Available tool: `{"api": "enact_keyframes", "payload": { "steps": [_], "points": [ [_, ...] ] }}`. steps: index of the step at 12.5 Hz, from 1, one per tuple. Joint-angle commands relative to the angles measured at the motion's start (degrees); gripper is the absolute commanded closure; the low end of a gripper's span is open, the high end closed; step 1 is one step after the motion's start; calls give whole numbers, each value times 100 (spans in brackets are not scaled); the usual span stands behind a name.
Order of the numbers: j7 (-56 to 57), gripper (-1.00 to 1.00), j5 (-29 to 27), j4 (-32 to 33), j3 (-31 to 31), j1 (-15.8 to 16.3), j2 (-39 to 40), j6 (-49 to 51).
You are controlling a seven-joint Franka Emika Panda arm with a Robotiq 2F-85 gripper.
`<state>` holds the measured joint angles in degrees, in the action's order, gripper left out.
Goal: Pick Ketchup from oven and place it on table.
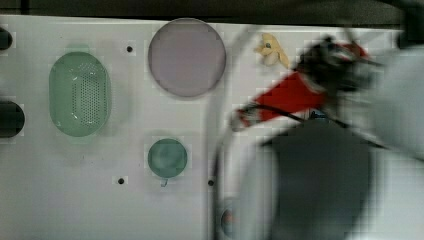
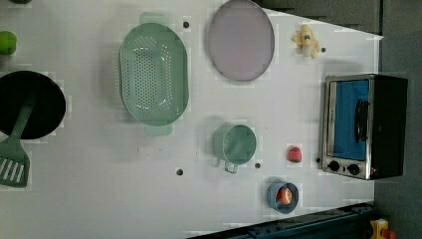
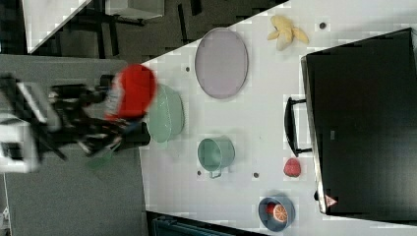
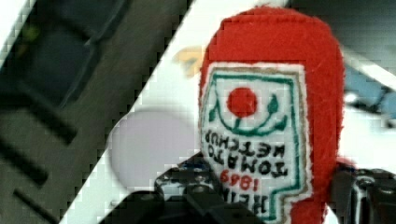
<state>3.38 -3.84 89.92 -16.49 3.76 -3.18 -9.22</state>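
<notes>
**Ketchup held aloft in the gripper, clear of the oven**

The gripper [image 4: 261, 196] is clenched on the Ketchup [image 4: 271, 112], its dark fingers [image 4: 187, 186] pressing the lower part of the red, felt-like bottle from 2 sides. In the wrist view the white label, with a red tomato emblem, green trim and "TOMATO KETCHUP" lettering, reads upside down.

In the right view the Ketchup [image 3: 132, 92] hangs in the air at the end of the blurred arm, over the table's edge at the right view's left, just beside the green colander [image 3: 166, 114] and well apart from the oven [image 3: 364, 123]. In the top view the bottle [image 1: 280, 100] lies tilted above the table [image 1: 100, 200], its pale cap end pointing toward the top view's left, near the banana [image 1: 272, 50].

The left view shows the oven [image 2: 366, 127] at the left view's right with its bluish glass door shut. On the white table [image 2: 99, 199] stand:
- the pale-purple plate [image 2: 241, 40]
- the green colander [image 2: 154, 74]
- a green cup [image 2: 235, 144]
- a small red strawberry piece [image 2: 294, 154]
- a blue bowl [image 2: 282, 197] holding an orange slice
- a black pan [image 2: 30, 104] with a green spatula [image 2: 15, 149]
</notes>
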Motion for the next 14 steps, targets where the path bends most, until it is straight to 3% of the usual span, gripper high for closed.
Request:
{"api": "enact_keyframes", "payload": {
  "steps": [1,6,10,14],
  "points": [
    [-7,-29,8,413,514,279,543,119],
    [-1291,-29,196,1971,1100,310,579,-396],
    [-1370,-29,195,3462,1045,300,890,-2235],
    [-1369,-29,195,3980,1032,299,1740,-3725]
  ]
}}
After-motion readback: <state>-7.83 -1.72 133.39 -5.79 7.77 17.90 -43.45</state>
